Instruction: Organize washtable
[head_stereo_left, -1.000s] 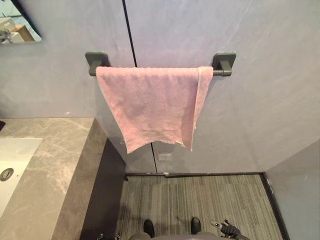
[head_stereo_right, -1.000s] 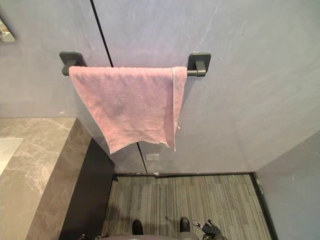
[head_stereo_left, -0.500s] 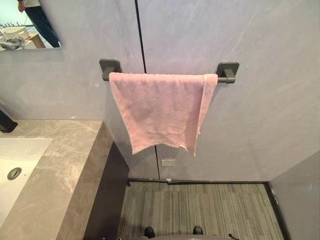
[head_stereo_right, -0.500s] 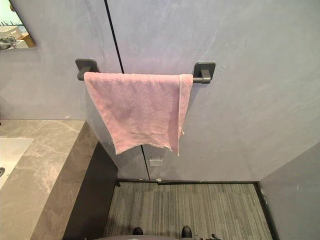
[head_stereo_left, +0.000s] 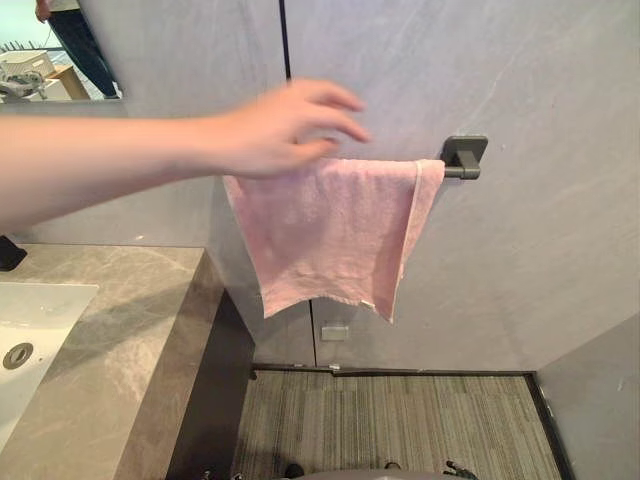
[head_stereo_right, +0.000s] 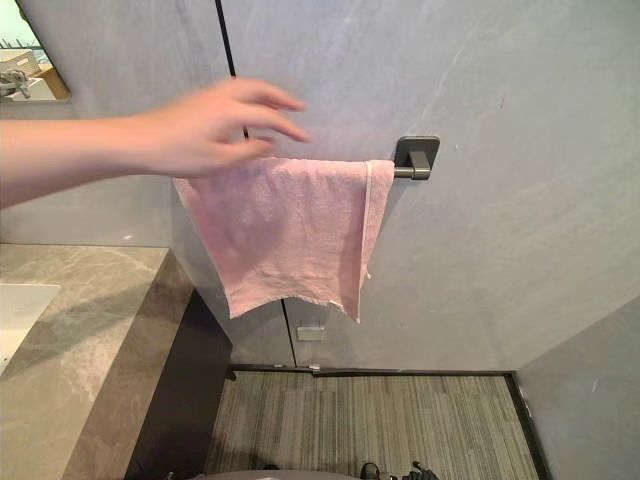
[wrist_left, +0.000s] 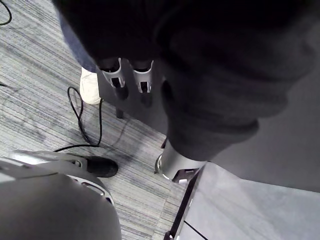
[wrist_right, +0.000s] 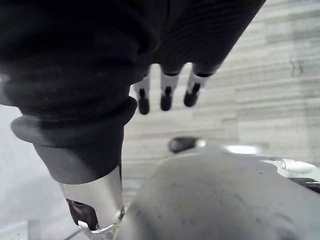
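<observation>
Left hand (wrist_left: 120, 82) hangs low at the robot's side, fingers straight and pointing at the striped floor (wrist_left: 40, 110), nothing in it. Right hand (wrist_right: 167, 92), same story: fingers loose and relaxed, empty, down near the floor too. So neither hand is on the job right now.

High above and ahead of both hands, the pink towel (head_stereo_left: 330, 230) is draped over the dark towel bar (head_stereo_left: 462, 165) on the wall. It hangs skewed, lower edge slanting, one side doubled over near the right bracket. And here's a person's hand (head_stereo_left: 275, 130) reaching in from the left, over the towel's top edge at the bar's left end. Touching the cloth or just above it? Hard to say, the hand is blurred. The marble table (head_stereo_left: 110, 340) with its white sink (head_stereo_left: 30, 330) lies off to the left, higher than the hands hang.

Step in hand, as I read it: the towel, hung but not squared. With that arm across the workspace, the sensible call is to wait for it to clear. Then the next move wants a long lift of one hand to the towel's edge, a pinch, and a gentle sideways tug to level it without dragging it off the bar.
</observation>
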